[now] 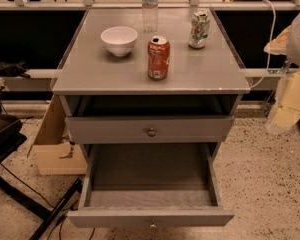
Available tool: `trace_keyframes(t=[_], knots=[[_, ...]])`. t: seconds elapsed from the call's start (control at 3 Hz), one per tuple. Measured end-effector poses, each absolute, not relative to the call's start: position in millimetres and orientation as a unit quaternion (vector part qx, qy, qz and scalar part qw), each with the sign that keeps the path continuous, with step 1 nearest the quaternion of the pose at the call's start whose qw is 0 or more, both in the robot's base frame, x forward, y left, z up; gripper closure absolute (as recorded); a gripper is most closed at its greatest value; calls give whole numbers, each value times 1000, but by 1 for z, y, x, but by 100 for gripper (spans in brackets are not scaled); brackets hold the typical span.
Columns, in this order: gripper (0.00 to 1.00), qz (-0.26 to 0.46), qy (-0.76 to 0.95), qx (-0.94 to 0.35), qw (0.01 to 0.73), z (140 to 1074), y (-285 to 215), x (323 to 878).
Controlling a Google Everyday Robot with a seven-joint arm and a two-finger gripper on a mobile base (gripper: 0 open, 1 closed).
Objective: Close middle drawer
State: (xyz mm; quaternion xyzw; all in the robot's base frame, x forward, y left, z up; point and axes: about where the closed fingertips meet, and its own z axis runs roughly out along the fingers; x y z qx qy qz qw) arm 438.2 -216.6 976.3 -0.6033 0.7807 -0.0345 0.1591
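The camera view looks down on a grey cabinet point(140, 74) standing on a pale speckled floor point(270, 184). On its flat top are 4 things: a white bowl point(119, 40) at the left, an orange can point(158, 58) upright near the middle, a green-and-white can point(199, 29) upright behind it to the right, and a clear water bottle point(149, 6) at the back edge. Behind the cabinet run pale rails against a dark background. A cardboard box point(52, 151) leans on the floor just beside the cabinet's left side, and dark furniture legs point(25, 199) cross the lower left corner.

The top drawer point(115, 130), with a small round knob, is out a little, leaving a dark gap under the cabinet top. Below it the middle drawer point(150, 171) is pulled far out toward the camera, its inside bare and its flat front along the bottom of the frame.

The arm point(299, 31) comes in at the right edge as pale rounded shapes, well apart from the cabinet's drawers. The gripper point(288, 101) appears to be the cream-coloured part hanging below it, off to the right of the cabinet and touching nothing that I can see. I cannot tell whether it is open or closed.

The middle drawer's knob is visible just above the bottom edge. The lowest drawer is hidden under the open one. The bottle's top and most of the arm lie outside the frame.
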Motion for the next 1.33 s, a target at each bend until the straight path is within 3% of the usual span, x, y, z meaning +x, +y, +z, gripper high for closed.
trace_keyframes(t=[0.67,1.33], knots=[[0,-14,782,-600,167,930,-220,427],[0,39,798,-576,173,746,-228,384]])
